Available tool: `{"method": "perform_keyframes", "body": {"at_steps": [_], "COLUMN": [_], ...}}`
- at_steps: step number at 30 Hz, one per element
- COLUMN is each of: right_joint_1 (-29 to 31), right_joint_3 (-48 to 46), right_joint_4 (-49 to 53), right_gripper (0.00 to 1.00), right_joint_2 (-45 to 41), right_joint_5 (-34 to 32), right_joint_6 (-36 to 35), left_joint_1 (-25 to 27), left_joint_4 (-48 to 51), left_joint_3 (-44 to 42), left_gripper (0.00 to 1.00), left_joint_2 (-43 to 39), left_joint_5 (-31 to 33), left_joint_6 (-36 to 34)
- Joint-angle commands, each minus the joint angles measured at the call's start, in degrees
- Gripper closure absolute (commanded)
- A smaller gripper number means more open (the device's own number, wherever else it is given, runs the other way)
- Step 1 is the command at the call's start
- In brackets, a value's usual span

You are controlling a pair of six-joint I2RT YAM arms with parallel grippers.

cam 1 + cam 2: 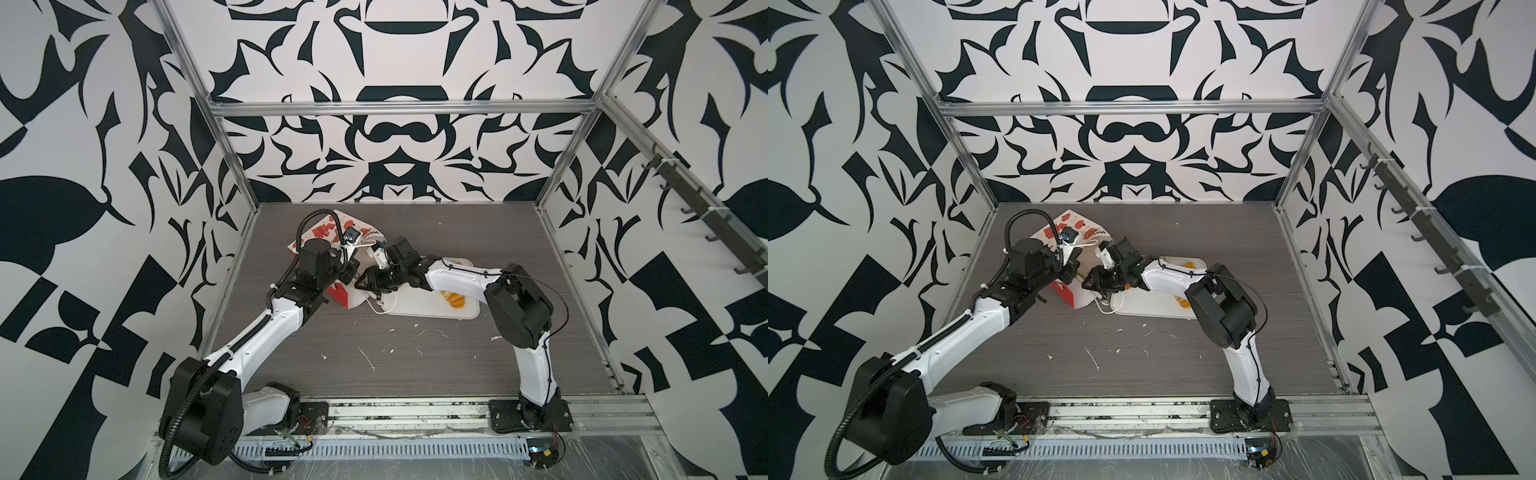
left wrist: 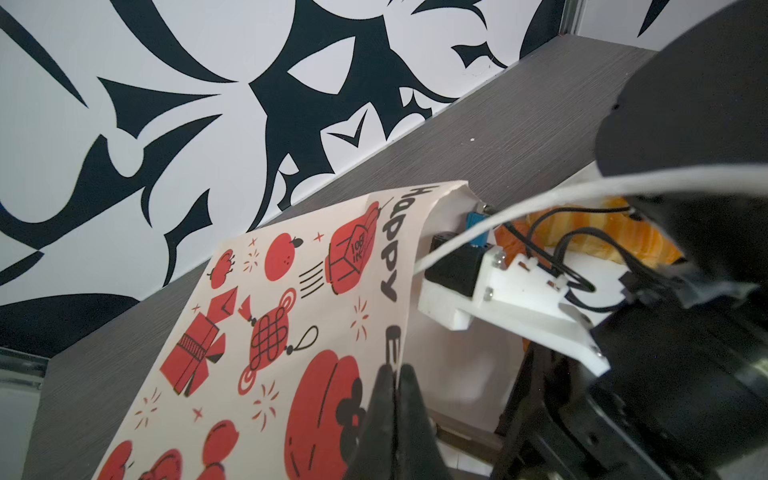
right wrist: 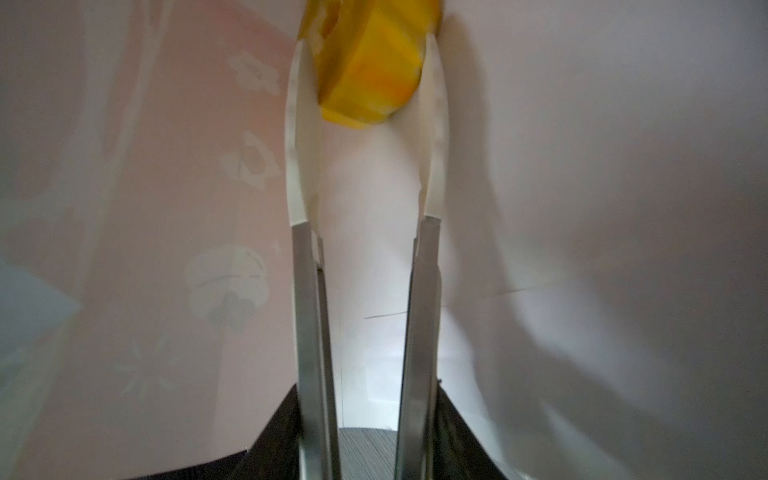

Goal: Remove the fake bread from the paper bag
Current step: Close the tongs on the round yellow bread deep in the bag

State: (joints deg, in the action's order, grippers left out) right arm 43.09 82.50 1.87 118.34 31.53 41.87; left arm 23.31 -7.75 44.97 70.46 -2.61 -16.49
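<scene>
Yellow striped roll (image 3: 374, 79) sits deep inside the paper bag (image 1: 328, 232), which is held tilted left of the table's (image 1: 415, 374) middle. The right gripper (image 3: 370, 41) presses its long fingertips on both flanks of the roll (how firmly, I cannot tell); the left gripper (image 2: 395, 374) is pinched together on the bag's rim. Best pull straight back along the bag, slowly, so the roll clears the mouth without snagging paper.
</scene>
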Motion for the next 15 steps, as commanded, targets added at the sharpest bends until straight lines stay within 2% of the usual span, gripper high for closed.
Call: {"method": "perform_keyframes", "body": {"at_steps": [1,15], "right_joint_1": [-0.3,-0.3], "right_joint_3": [2.6,1.2], "right_joint_4": [-1.9,-1.4], "right_gripper": [0.59,0.77], "right_joint_2": [-1.3,-3.6], "right_joint_5": [1.0,0.2], "right_joint_6": [0.8,-0.1], "left_joint_1": [0.5,0.5], "left_joint_4": [-1.7,-1.9], "left_joint_3": [-0.1,-0.2], "left_gripper": [1.00,1.00], "left_joint_2": [-0.8,-0.3], "left_joint_5": [-1.3,-0.8], "left_joint_6": [0.1,0.1]}}
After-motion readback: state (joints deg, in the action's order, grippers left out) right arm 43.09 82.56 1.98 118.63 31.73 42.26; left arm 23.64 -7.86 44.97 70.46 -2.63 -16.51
